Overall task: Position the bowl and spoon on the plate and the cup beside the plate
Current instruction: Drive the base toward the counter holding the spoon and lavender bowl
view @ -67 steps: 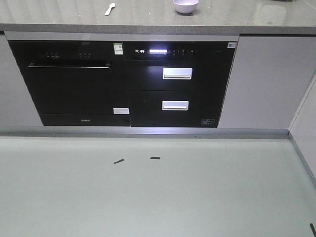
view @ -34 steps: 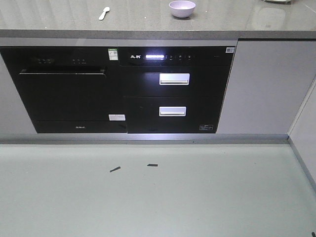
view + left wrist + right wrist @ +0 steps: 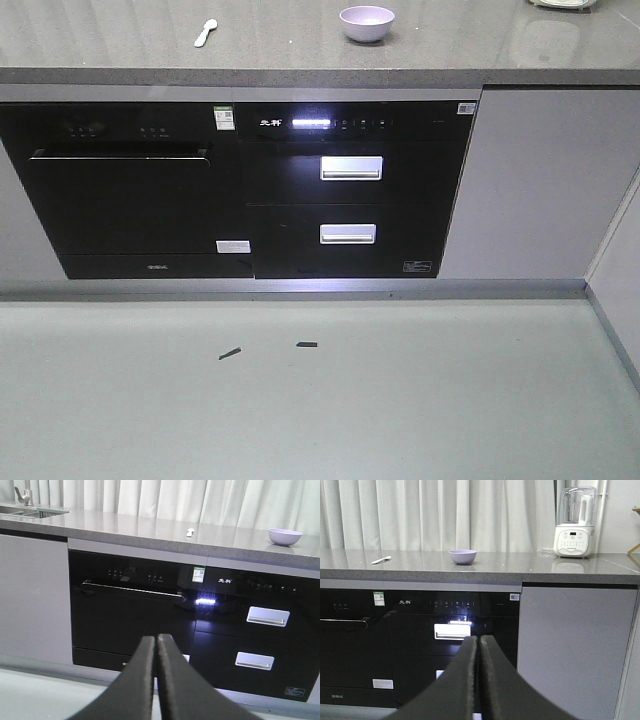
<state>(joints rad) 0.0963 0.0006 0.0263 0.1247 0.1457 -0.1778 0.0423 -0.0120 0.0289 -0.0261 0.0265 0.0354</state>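
Observation:
The pale lavender bowl stands on the grey countertop, also seen as the bowl in the left wrist view and the bowl in the right wrist view. Left of it lies the small pale spoon, the same spoon and spoon in the wrist views. Plate and cup are out of view. My left gripper is shut and empty, low in front of the black oven. My right gripper is shut and empty, facing the drawers. Both are far from the counter.
Under the counter sit a black built-in oven and a black drawer unit with two silver handles. A white blender stands at the counter's right. A sink is far left. A side wall closes the floor's right.
The front view has shifted: the counter and appliances sit lower and slightly left in frame, showing more countertop, as the base moves toward the counter.

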